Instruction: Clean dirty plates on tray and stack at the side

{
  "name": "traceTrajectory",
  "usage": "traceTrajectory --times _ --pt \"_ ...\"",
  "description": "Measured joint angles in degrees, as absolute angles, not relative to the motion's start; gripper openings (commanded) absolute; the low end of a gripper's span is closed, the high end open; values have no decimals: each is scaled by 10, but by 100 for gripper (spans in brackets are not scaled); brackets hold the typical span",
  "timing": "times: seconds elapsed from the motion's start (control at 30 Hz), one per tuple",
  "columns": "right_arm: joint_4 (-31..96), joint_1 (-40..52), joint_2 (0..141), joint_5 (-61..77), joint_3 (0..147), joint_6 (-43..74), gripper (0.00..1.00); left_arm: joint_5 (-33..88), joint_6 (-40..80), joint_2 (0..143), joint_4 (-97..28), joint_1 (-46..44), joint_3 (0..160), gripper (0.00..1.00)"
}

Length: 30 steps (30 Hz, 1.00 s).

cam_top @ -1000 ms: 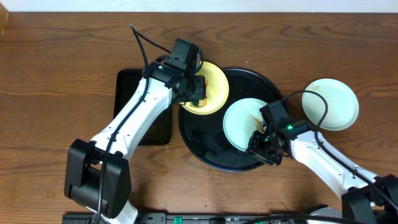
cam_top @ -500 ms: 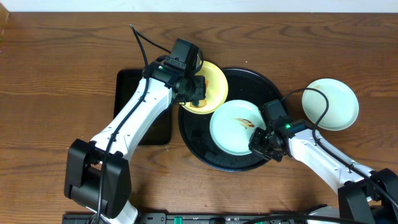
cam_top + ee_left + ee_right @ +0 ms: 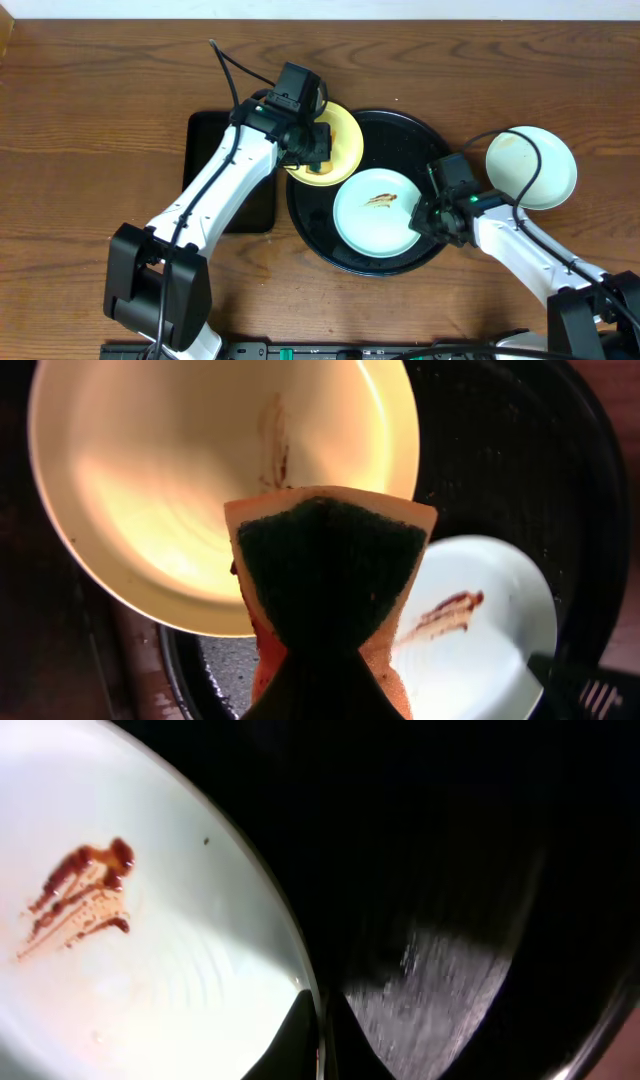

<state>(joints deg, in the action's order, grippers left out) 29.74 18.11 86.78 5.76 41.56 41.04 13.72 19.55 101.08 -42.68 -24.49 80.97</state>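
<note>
Overhead: left end effector (image 3: 316,148) clamps sponge (image 3: 330,575) over yellow plate (image 3: 346,140). Right end effector (image 3: 428,213) pinches mint plate (image 3: 375,215) at 3 o'clock. Press sponge flat across the yellow's streak (image 3: 272,445).

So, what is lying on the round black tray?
The tray holds a mint plate with a brown smear; a yellow plate overlaps its rim. The left claw and sponge hide part of that plate.

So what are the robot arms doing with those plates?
They're cleaning plates. The left gripper holds an orange sponge with a dark scrubby face over the pale yellow plate, at the left rim of the round black tray. The right gripper pinches the rim of a mint plate with a brown smear, lying on the tray. A second mint plate sits off the tray, on the table to the right.
</note>
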Motion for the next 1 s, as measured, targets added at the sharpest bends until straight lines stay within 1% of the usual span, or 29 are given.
traceTrajectory --times 0.2,0.57,0.73,1.0 --pt "248 173 868 43 415 381 1 152 190 1018 -424 -287 810 8" --pt "282 173 868 40 415 363 1 194 186 1076 -357 -378 810 8" --pt "286 173 868 40 415 362 1 212 201 1108 -323 -391 810 8" --pt "289 173 868 40 415 361 1 281 229 1149 -263 -391 810 8"
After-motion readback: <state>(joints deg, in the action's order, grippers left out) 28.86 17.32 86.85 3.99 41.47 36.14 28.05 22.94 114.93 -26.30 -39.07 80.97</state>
